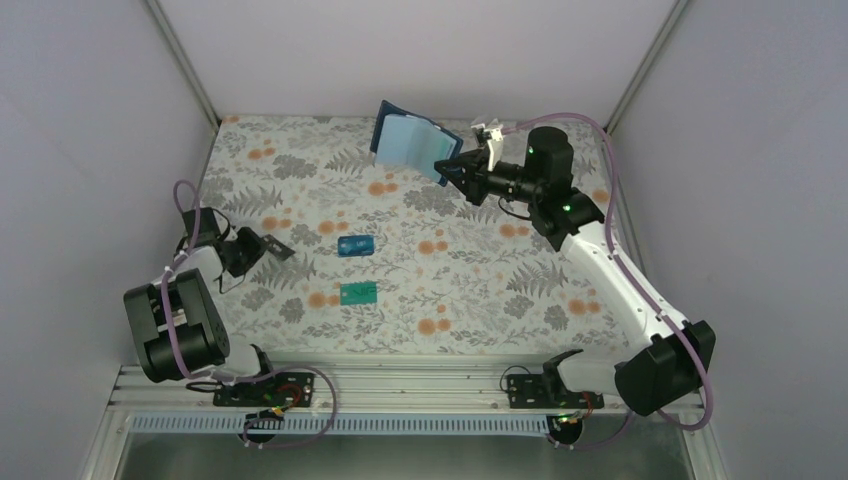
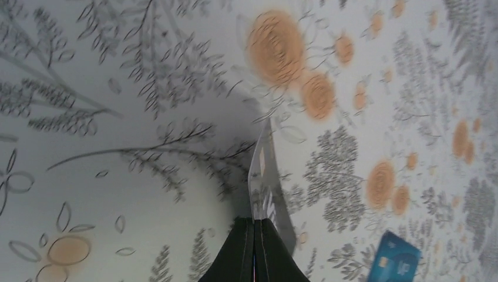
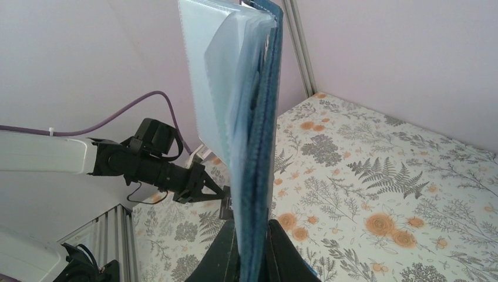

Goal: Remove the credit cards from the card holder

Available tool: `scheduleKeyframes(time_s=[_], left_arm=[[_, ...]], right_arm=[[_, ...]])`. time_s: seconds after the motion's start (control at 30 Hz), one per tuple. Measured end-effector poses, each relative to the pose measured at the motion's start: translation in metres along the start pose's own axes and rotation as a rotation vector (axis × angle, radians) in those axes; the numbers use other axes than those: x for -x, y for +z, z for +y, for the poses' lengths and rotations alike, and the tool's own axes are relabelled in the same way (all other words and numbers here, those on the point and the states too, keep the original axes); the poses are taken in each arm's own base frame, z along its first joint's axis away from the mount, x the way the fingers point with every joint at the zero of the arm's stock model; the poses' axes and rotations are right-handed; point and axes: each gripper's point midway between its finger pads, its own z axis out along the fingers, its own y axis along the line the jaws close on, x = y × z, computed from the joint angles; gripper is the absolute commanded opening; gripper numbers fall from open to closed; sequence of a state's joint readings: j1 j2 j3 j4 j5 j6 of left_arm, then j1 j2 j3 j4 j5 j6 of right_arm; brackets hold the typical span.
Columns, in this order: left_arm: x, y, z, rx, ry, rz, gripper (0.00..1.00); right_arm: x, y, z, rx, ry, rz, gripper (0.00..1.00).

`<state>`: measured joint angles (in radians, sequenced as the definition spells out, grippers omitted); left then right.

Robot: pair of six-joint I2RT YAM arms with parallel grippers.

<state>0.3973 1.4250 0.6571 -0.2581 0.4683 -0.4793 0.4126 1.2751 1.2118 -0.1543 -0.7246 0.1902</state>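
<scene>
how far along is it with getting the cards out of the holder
Done: blue card and teal card lie on the table. In hand: left fingers pinch a dark card; right fingers hold the open card holder aloft. Left: put that card down; whether its pockets hide more, I cannot tell.

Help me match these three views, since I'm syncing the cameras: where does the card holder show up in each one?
Top external: the card holder is upper middle, open, held aloft by the right gripper.
Left wrist: not in it.
Right wrist: centre, upright, edge-on, rising from the bottom edge.
Shared landmark: the left gripper, shut on a card, shows in all three.
</scene>
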Motion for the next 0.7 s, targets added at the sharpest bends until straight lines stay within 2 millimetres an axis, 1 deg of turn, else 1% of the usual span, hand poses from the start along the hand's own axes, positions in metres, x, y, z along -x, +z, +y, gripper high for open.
scheduleKeyframes(time_s=[0.03, 0.17, 0.2, 0.33, 0.47, 0.53, 0.6, 0.7], left_arm=[[-0.003, 0.001, 0.004, 0.013, -0.004, 0.003, 0.07], [-0.013, 0.004, 0.016, 0.048, -0.012, 0.012, 0.33], [-0.014, 0.005, 0.019, 0.057, -0.014, 0.012, 0.37], [-0.017, 0.002, 0.021, 0.064, -0.012, 0.005, 0.39], [-0.012, -0.009, 0.008, 0.028, 0.014, -0.028, 0.38], [-0.004, -0.015, -0.004, -0.002, 0.063, -0.035, 0.36], [0.017, -0.024, -0.025, -0.028, 0.172, -0.035, 0.34], [0.064, -0.042, -0.066, -0.065, 0.426, -0.063, 0.34]], right_arm=[[0.0, 0.0, 0.0, 0.0, 0.0, 0.0, 0.04], [0.0, 0.0, 0.0, 0.0, -0.002, -0.001, 0.04], [0.0, -0.001, 0.001, 0.0, -0.004, -0.001, 0.04], [0.003, -0.004, 0.004, 0.002, -0.017, -0.009, 0.04], [0.006, -0.007, 0.007, 0.003, -0.031, -0.017, 0.04], [0.006, -0.007, 0.007, 0.003, -0.033, -0.017, 0.04], [0.005, -0.007, 0.008, 0.003, -0.032, -0.014, 0.04], [0.004, -0.008, 0.007, 0.001, -0.033, -0.007, 0.04]])
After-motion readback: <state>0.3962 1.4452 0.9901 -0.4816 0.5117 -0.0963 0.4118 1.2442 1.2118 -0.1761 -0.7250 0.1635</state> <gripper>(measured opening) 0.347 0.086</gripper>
